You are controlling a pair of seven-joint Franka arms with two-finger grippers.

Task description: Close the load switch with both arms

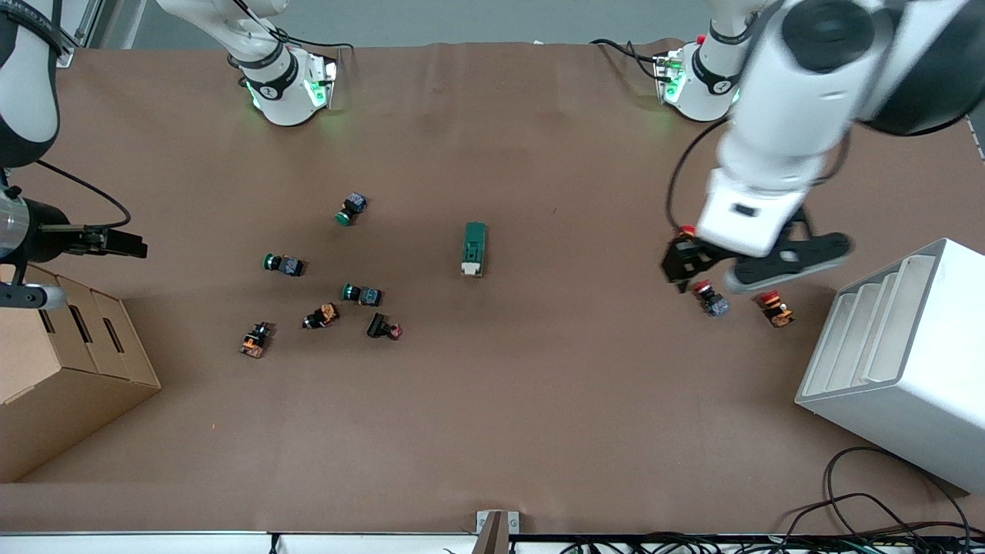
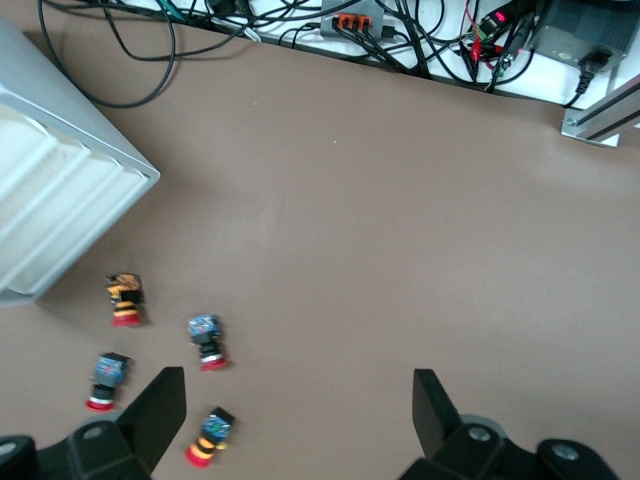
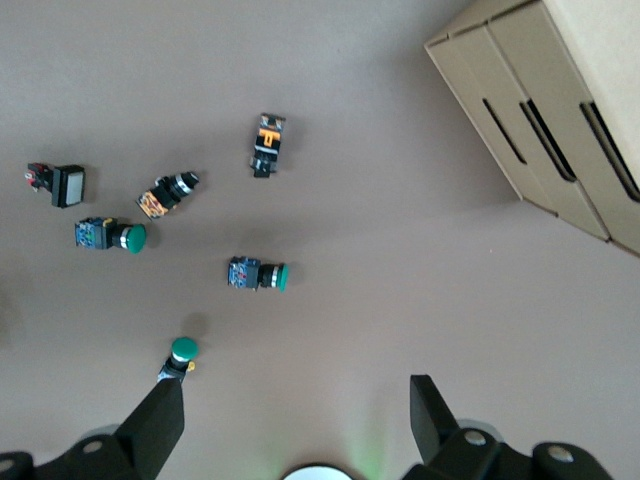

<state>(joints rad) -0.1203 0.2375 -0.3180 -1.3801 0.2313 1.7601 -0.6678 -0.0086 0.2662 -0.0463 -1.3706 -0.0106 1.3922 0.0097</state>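
Two white jointed arms hang over the brown desk (image 1: 492, 431), both pincers spread wide and holding nothing. The small dark green oblong load switch (image 1: 474, 248) with its cream toggle end lies alone near the middle of the desk, well apart from both. The left pincer (image 1: 681, 265) is over the red-capped push buttons (image 1: 712, 300) beside the white slotted rack (image 1: 908, 362). The right pincer (image 3: 295, 415) is over the desk near the cardboard box (image 1: 54, 385), with green-capped push buttons (image 3: 258, 274) below it.

Front high overhead — wrists face down, table (image 1: 492, 431).
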